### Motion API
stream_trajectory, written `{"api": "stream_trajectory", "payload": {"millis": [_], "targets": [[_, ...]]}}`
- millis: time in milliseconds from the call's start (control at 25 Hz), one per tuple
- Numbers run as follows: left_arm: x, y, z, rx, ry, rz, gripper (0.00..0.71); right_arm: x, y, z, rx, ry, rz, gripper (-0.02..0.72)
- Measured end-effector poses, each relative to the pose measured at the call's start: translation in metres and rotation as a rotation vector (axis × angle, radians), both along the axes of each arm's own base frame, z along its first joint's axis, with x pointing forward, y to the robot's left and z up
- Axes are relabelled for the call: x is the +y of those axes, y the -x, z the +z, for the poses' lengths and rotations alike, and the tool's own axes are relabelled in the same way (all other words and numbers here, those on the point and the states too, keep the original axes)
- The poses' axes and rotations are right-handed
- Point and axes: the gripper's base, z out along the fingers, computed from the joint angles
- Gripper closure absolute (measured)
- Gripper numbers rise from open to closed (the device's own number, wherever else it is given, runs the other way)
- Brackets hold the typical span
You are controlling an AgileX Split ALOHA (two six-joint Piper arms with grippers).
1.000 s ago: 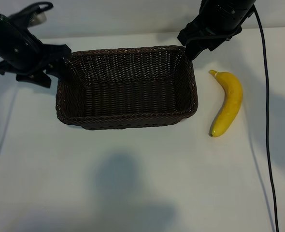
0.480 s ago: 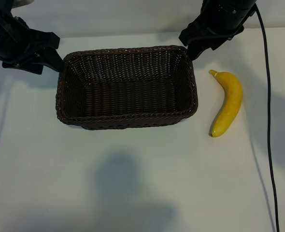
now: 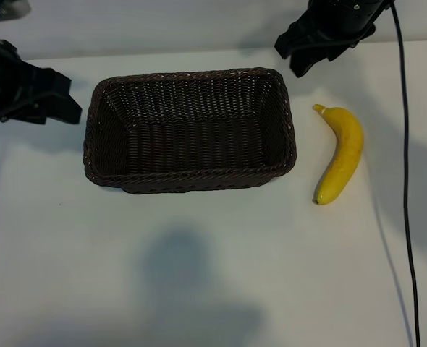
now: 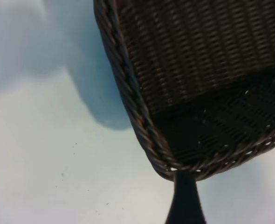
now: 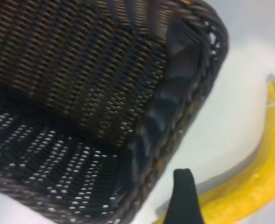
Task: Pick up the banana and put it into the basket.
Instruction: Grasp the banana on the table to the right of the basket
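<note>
The right pincer [image 3: 305,59] hangs above the basket's [image 3: 190,182] far right corner, jaws apart, gripping nothing. The left pincer [image 3: 63,100] sits off the basket's left end, also spread and empty. The banana [image 3: 340,154] lies on the white surface [image 3: 213,275] just right of the basket, apart from it, stem toward the far side. A black cable [image 3: 404,181] runs down the right edge beyond the banana. Bare surface lies on the near side.

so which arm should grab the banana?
Right. The right gripper hangs open just beyond the banana, on its side of the basket. The left gripper is across the basket.
</note>
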Motion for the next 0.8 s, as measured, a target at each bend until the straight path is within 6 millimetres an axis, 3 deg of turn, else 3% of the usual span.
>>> {"api": "stream_trajectory", "payload": {"millis": [360,480,680,800], "targets": [[0.002,0.0,0.006,-0.052,-0.017,0.013,0.159,-0.019,0.012,0.031,-0.099,0.084,-0.114,0.164],[0.003,0.001,0.001,-0.051,-0.019,0.02,0.159,-0.028,0.021,0.023,-0.064,0.107,-0.123,0.164],[0.004,0.002,-0.009,-0.05,-0.023,0.035,0.159,-0.05,0.026,-0.015,0.067,0.163,-0.168,0.164],[0.004,0.0,-0.01,-0.056,-0.024,0.039,0.159,-0.052,0.03,-0.026,0.107,0.174,-0.171,0.164]]}}
